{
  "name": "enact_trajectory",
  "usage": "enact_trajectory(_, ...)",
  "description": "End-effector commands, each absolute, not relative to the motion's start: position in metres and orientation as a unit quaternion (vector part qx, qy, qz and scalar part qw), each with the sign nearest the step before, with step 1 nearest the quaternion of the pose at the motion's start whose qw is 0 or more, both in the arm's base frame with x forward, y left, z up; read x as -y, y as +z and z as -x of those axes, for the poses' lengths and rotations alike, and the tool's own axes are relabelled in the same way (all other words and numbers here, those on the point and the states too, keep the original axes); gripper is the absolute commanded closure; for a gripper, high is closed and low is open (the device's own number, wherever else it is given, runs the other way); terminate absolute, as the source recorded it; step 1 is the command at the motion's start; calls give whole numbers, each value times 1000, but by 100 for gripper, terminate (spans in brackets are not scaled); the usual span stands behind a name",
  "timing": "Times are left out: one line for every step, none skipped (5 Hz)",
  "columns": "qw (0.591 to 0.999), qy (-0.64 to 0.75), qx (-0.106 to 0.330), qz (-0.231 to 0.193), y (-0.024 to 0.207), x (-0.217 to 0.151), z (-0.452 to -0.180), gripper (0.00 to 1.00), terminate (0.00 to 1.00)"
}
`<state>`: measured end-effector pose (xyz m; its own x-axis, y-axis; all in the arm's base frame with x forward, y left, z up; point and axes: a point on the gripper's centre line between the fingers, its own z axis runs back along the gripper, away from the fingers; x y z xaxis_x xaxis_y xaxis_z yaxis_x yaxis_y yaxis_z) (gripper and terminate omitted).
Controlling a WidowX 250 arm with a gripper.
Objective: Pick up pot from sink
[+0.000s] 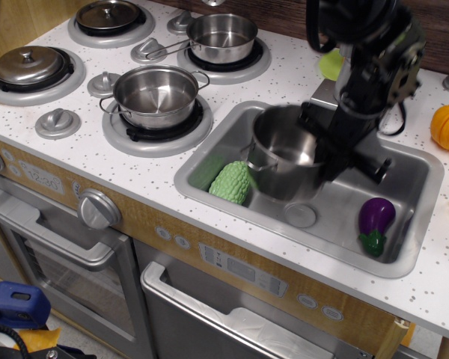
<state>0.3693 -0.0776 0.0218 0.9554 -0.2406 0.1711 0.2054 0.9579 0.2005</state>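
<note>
The shiny steel pot [284, 155] with deep straight sides hangs tilted above the sink [411, 224], lifted off its floor. My black gripper [331, 153] is shut on the pot's right rim, one finger inside and one outside. The arm comes down from the top right. The round drain disc [300, 215] shows below the pot. One wire loop handle shows on the pot's left side.
A green bumpy vegetable [231, 183] lies at the sink's left end, a purple eggplant [376, 219] at the right. A wide two-handled pot [156, 95] and a saucepan [221, 37] stand on burners. An orange pumpkin [448, 126] sits at the right edge.
</note>
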Motion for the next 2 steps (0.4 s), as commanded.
enact_trajectory(974,-118,175,-79,77,89,-387,100,0)
enact_trajectory(972,-121,186,-74,79,92,-388,100,100)
